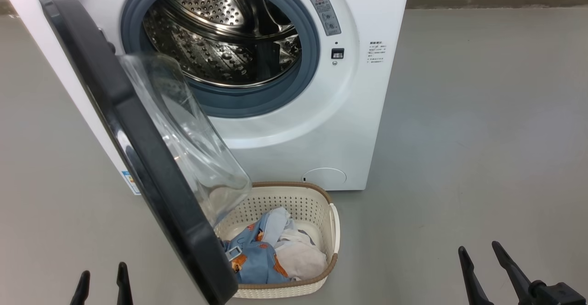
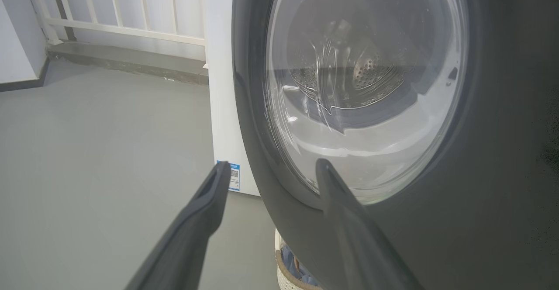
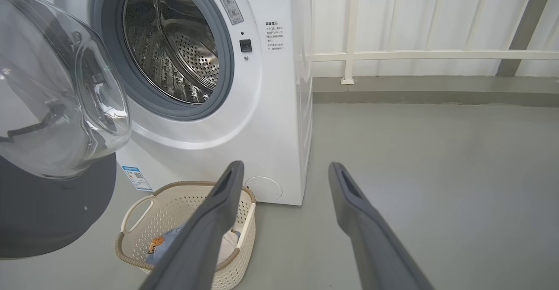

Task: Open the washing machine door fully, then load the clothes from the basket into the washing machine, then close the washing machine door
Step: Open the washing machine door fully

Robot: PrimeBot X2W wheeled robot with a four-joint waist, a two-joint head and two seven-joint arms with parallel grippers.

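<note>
on the floor (image 1: 459, 135), the clothes (image 1: 271, 250) are lying in the basket (image 1: 294, 189) partly under the overhanging door (image 1: 138, 149), so the left gripper (image 1: 103, 272) and right gripper (image 1: 478, 246), both spread empty, are risking bumping it.

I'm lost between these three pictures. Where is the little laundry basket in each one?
Head view: the basket sits low at centre, in front of the washing machine, partly hidden by the open door.
Left wrist view: a sliver at the bottom edge, under the door's dark ring.
Right wrist view: lower left, on the floor.
Shared landmark: the blue label sticker at the machine's lower corner.
</note>
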